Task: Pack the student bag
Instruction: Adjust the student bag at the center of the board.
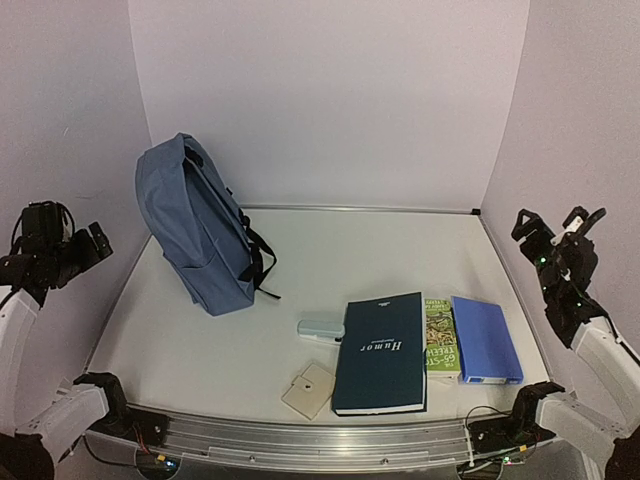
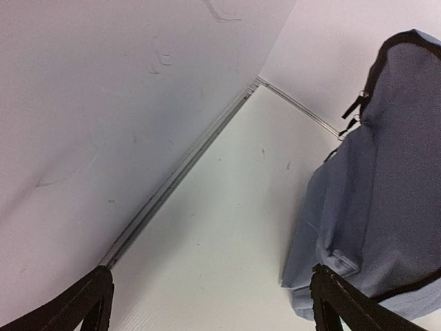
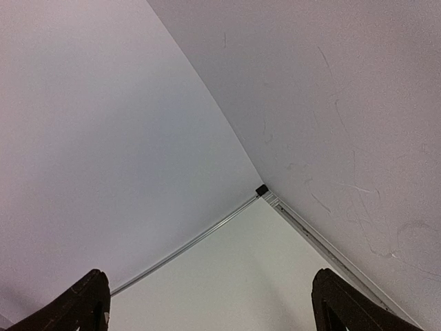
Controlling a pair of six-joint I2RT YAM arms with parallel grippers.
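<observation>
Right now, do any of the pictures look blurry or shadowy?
Top external view: soft, even light; the blue backpack throws only a faint shadow on the table, and Humor on the dark book reads clearly. Left wrist view: the backpack up close looks a little fuzzy. Right wrist view: sharp, wall scratches showing.

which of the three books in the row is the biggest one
The dark navy book titled Humor, leftmost in the row. It is clearly wider and longer than the green illustrated book and the plain blue book to its right.
</observation>
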